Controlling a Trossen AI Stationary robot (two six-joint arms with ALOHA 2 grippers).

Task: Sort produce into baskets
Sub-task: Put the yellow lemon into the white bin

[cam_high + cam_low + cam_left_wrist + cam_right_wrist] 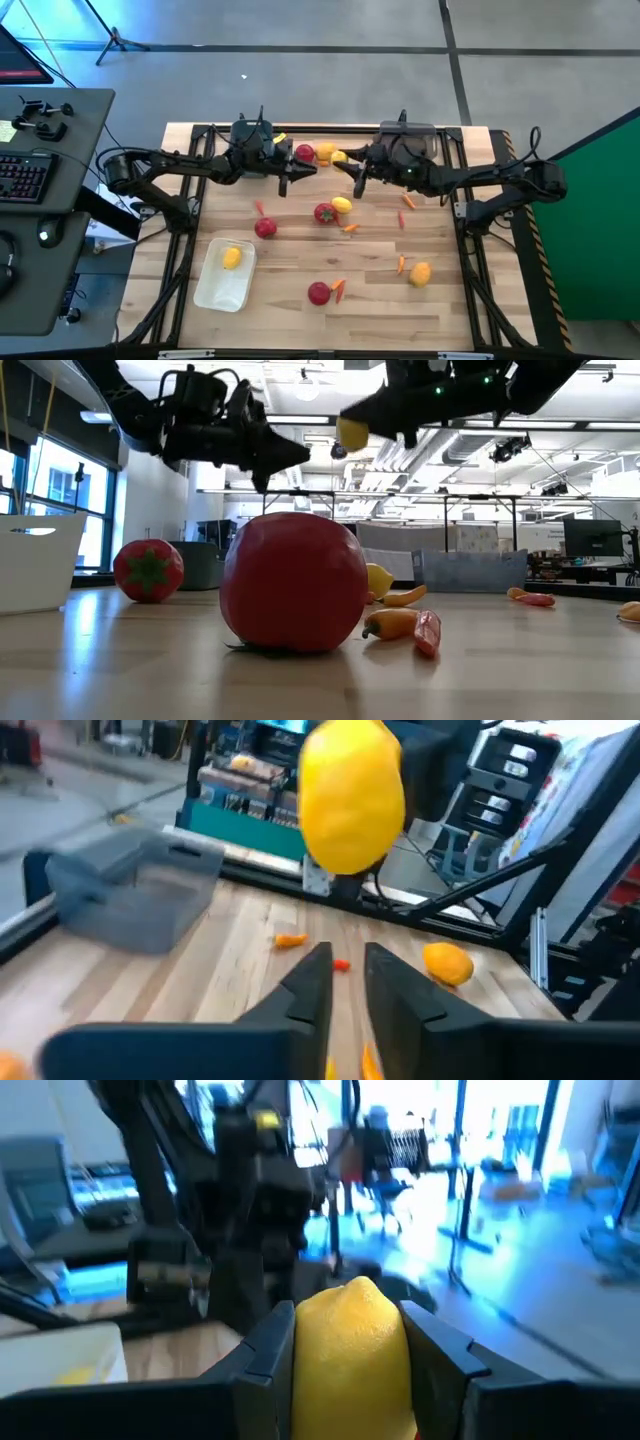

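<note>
In the high view, the right gripper [347, 163], at upper centre, pinches a yellow oval toy lemon [340, 157] above the wooden table [440, 310]; its wrist view shows both dark fingers [268, 1355] pressed against the lemon's sides. The left gripper [300, 172], just left of it, carries nothing, and its fingers [310, 985] are parted by a narrow gap. Five lemons can be counted: the held one, one in the shallow white plastic tray [215, 290] at lower left, one in the centre, one at lower right, and one at upper centre beside a round red toy tomato [304, 152]. There are four tomatoes: that one, two in the centre, and one at lower centre. At least eight thin orange and red pepper pieces [401, 265] lie scattered over the table. In the low view three bins show: the white one at the left edge, a dark bin [200, 565] left of centre, and a blue-grey bin [470, 570] right of centre.
</note>
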